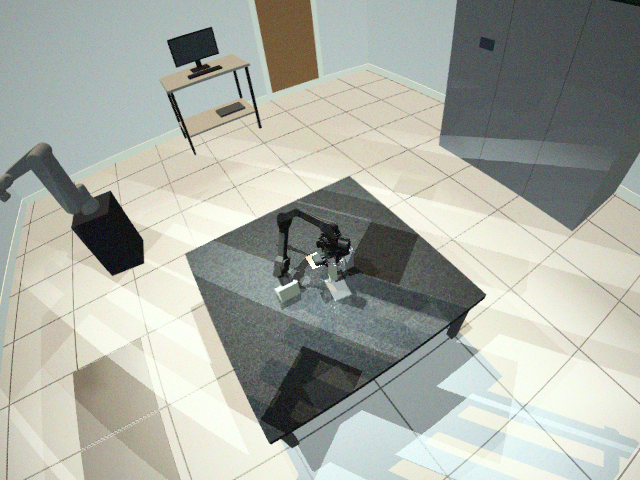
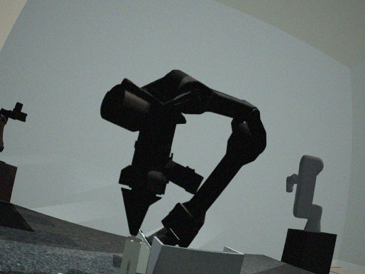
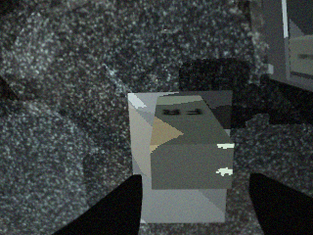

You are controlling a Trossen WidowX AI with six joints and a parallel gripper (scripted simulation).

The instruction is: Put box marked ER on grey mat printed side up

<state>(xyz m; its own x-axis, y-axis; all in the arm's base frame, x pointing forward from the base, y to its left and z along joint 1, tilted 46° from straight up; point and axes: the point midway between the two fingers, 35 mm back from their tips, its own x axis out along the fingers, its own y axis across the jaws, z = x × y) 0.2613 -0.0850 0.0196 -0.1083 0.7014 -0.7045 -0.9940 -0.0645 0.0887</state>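
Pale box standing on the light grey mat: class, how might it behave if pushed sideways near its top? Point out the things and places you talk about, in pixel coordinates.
The box (image 1: 332, 271) (image 2: 129, 254) (image 3: 191, 166) would probably tip, standing tall on a narrow end. Its flat faces and straight edges suggest stiffness, and make rolling unlikely.
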